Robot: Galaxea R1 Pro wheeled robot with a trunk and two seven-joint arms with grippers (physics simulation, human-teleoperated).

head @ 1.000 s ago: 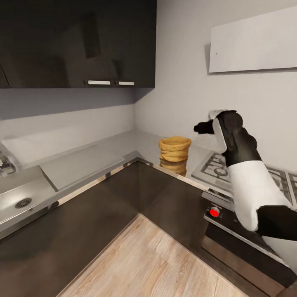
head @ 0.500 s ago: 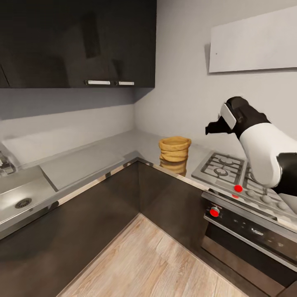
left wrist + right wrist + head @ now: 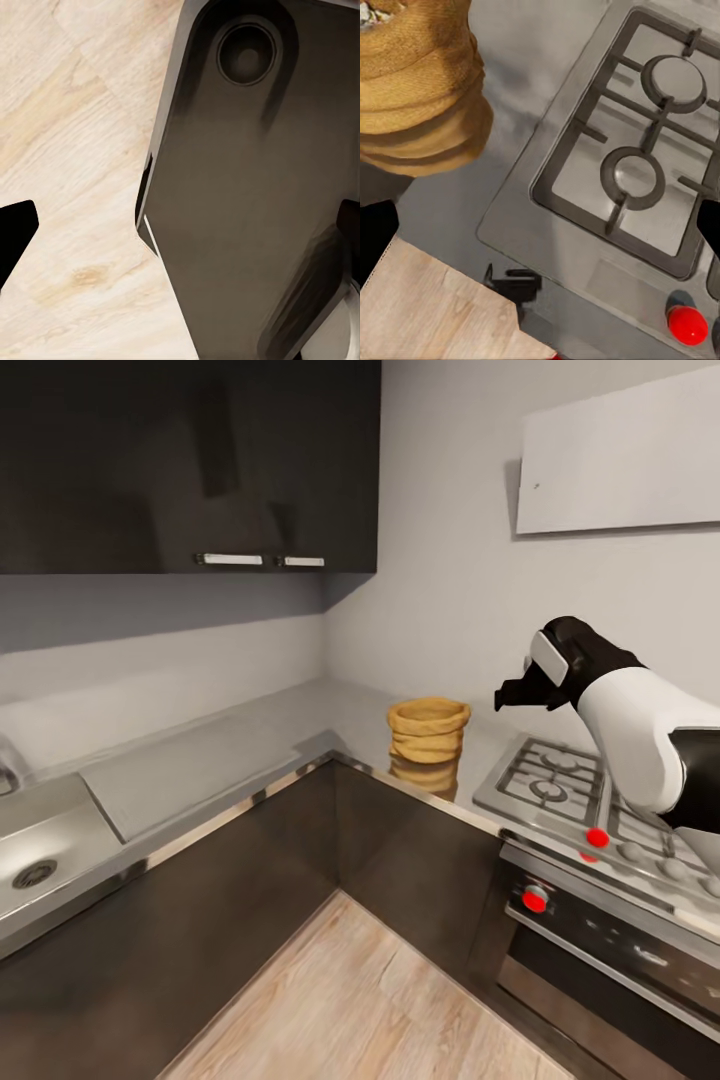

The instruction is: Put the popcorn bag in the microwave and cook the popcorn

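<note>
On the inner corner of the L-shaped countertop [image 3: 250, 745], the popcorn bag [image 3: 428, 730] stands upright with its round mouth open upward, its reflection showing in the glossy slab just below it. From my head camera I see the right gripper [image 3: 512, 696] hovering in the air just to the right of the bag and a little above its rim, not touching it. I see the fingers as a dark clump from this angle, so the head view alone does not settle their spacing. My right wrist camera helps: the 2 fingertips sit at opposite edges of that picture with the hob [image 3: 649, 161] and the bag [image 3: 420, 90] showing freely between them, so I read the jaws as spread wide with nothing held.

Beside the bag, toward the right, the steel gas hob [image 3: 560, 785] carries grey grates, with red knobs [image 3: 597, 837] along its front and the dark oven [image 3: 600, 950] below. A sink [image 3: 40, 850] lies at the far left of the counter.

My left wrist camera looks down at the wood floor [image 3: 75, 150] and a dark part of the robot [image 3: 247, 195]; both left fingertips sit at the picture's opposite edges, spread apart and empty.
</note>
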